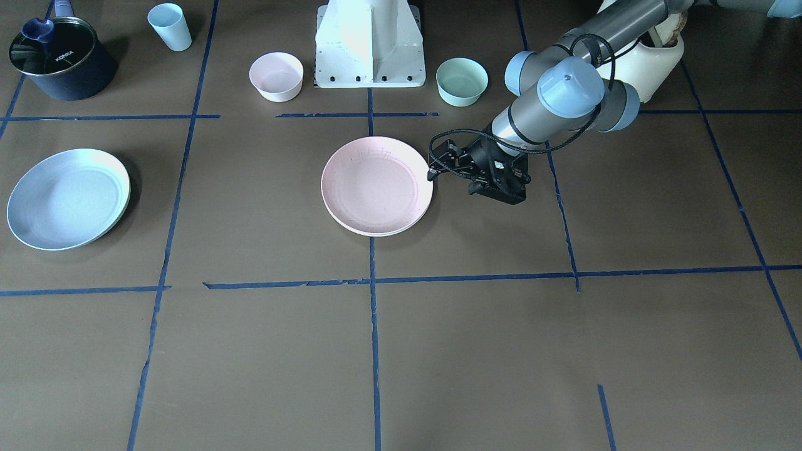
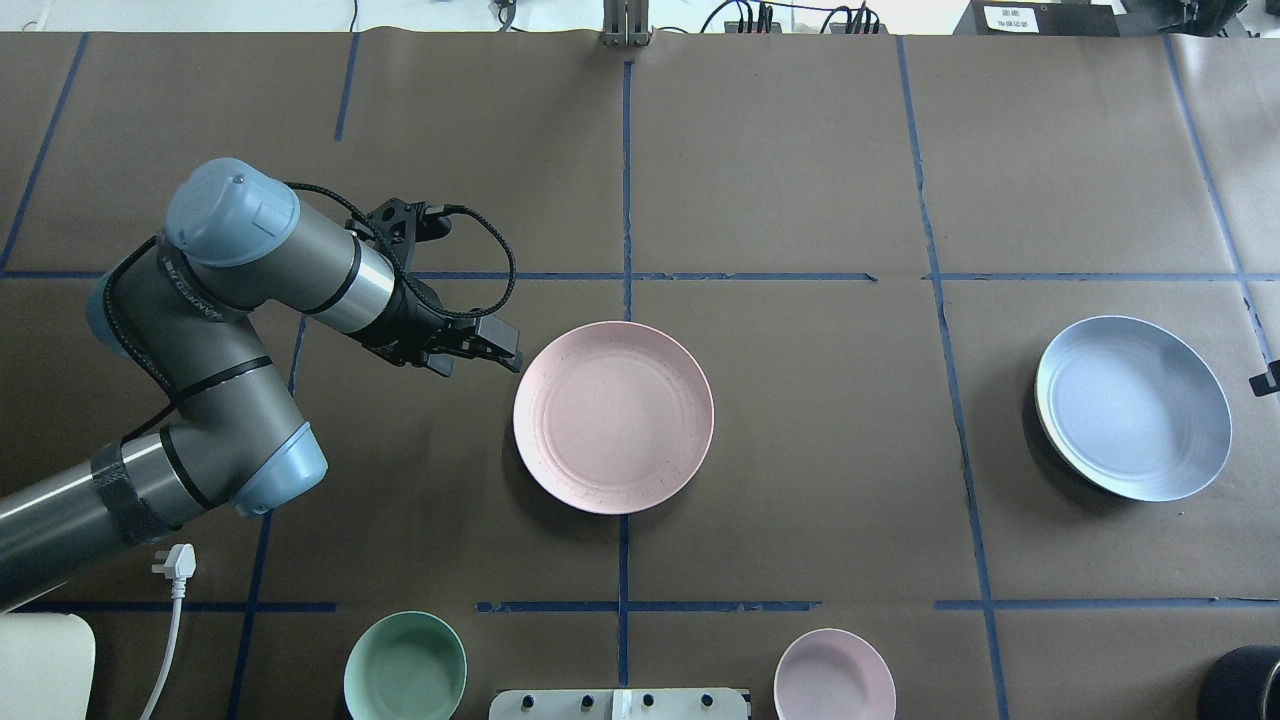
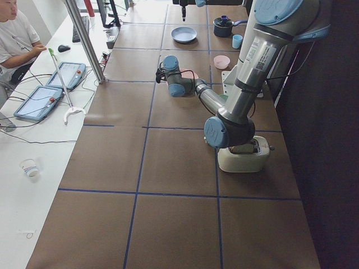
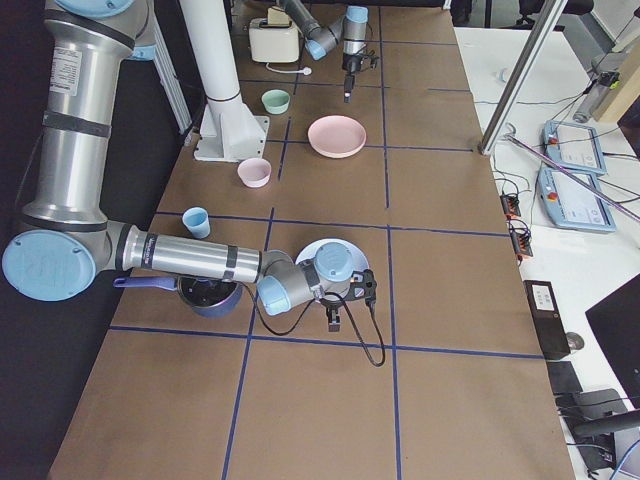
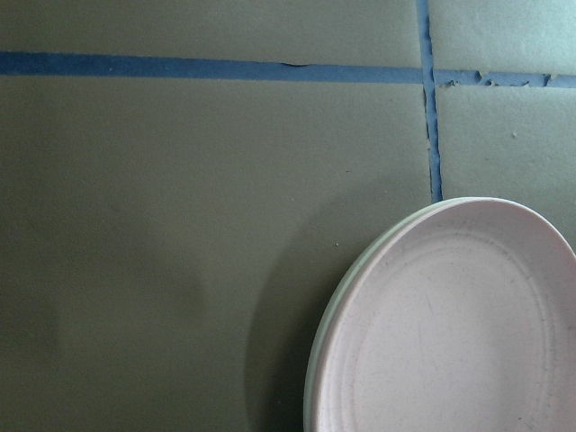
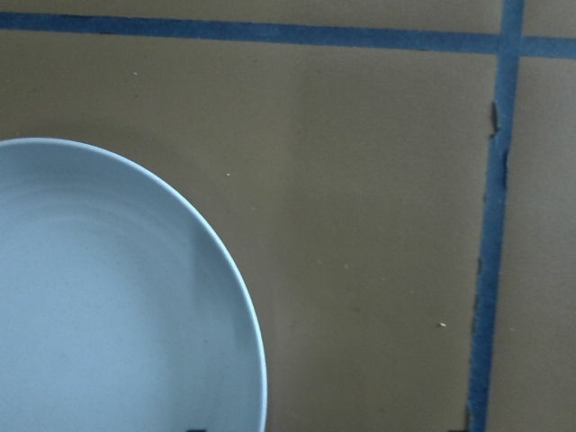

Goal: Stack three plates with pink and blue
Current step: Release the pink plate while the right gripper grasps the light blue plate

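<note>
Holding left gripper [image 2: 505, 352] just beside pink [image 2: 613, 417], mid-table; spread wide open.
Probably lining up a rim grasp on blue with right gripper; next needing a pinch on the lip, then lifting level. Lying flat, face up, round, so showing no long axis. Seeing blue [image 2: 1135, 407] well apart, right gripper [image 4: 333, 322] near it, likewise open; unable to tell whether starting to close.

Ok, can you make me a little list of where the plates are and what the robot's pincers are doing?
pink plate: middle of the table, with a paler rim peeking out under it
blue plate: far on the robot's right, apart from the pink one
left pincer: beside the pink plate's edge, holding nothing
right pincer: next to the blue plate; open; whether starting to close unclear
stack: blue not yet on pink
</note>
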{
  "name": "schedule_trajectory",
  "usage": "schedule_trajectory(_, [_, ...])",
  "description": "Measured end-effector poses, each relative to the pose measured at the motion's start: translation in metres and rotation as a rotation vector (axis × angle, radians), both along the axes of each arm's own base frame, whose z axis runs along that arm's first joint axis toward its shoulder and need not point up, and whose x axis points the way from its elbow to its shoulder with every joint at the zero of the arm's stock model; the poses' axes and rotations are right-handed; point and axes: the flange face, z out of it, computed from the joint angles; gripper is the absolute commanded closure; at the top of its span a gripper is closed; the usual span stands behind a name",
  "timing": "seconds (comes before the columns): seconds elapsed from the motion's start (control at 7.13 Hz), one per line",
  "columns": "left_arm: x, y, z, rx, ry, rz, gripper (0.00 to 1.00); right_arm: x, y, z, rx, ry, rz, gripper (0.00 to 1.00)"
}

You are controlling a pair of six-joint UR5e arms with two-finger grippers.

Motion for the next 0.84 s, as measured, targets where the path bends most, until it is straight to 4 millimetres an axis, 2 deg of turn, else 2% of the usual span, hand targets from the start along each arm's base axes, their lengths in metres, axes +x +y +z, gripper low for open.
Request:
schedule_trajectory(0.28, [-0.003,0.001,-0.002,-0.007,0.005,-0.004,0.00,-0.037,0.007,-0.005,-0.017,-0.032,0.043,0.25])
schedule_trajectory(0.42, [-0.004,0.001,-0.003,-0.007,0.005,-0.006,0.00,-0.044,0.009,-0.001,-0.025,-0.032,0.042,0.34])
schedule_trajectory(0.7, [-0.006,0.000,-0.004,-0.007,0.007,-0.009,0.00,-0.047,0.011,0.005,-0.036,-0.026,0.041,0.98])
schedule_trajectory(0.84, [-0.006,0.000,-0.004,-0.007,0.008,-0.009,0.00,-0.047,0.011,0.007,-0.041,-0.024,0.042,1.00])
